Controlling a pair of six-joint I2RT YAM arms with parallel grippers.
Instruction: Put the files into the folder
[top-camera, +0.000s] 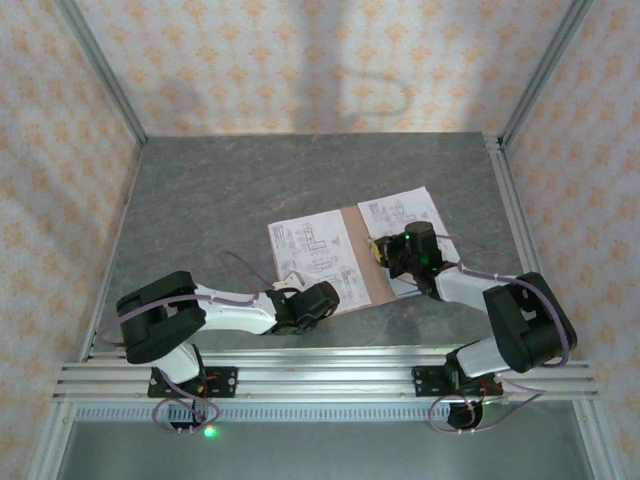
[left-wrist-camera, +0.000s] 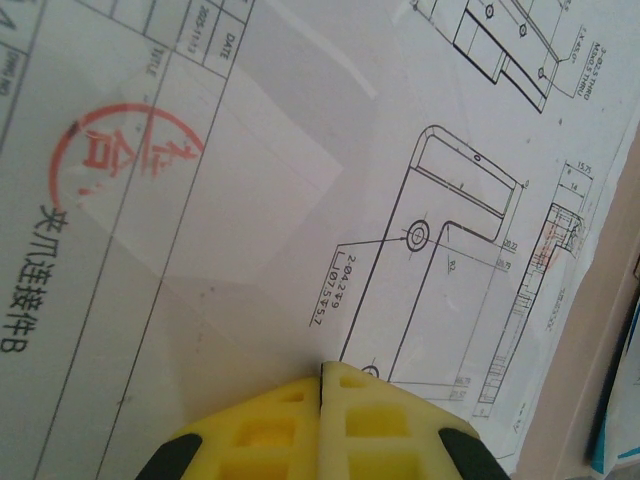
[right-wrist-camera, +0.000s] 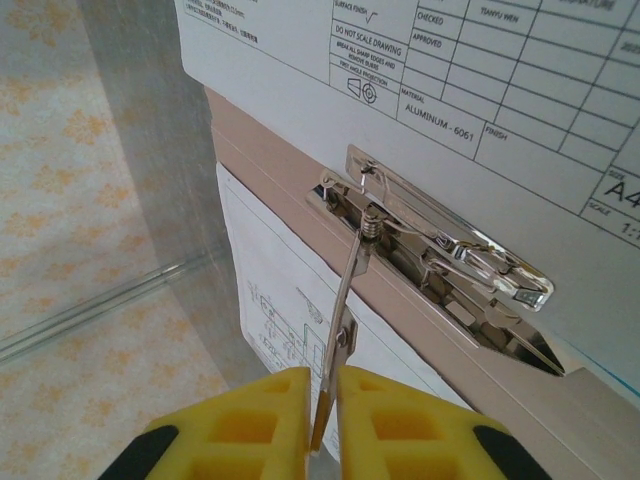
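Note:
The pinkish-brown folder (top-camera: 366, 262) lies open on the table, its bare strip (right-wrist-camera: 262, 140) running between the sheets. White files printed with line drawings cover its left half (top-camera: 312, 246) and its right half (top-camera: 404, 214). My left gripper (left-wrist-camera: 325, 368) is shut, and its tips rest on the left sheet (left-wrist-camera: 300, 180) with nothing between them. My right gripper (right-wrist-camera: 325, 388) is closing on the raised lever (right-wrist-camera: 345, 300) of the metal clip (right-wrist-camera: 450, 255) at the folder's spine. A teal-blue sliver (left-wrist-camera: 618, 440) shows past the sheet's edge.
Grey table (top-camera: 200, 200) stretches to the left and back of the folder. Aluminium frame posts (top-camera: 105, 75) and patterned walls enclose it on three sides. An aluminium rail (top-camera: 320, 375) with both arm bases runs along the near edge.

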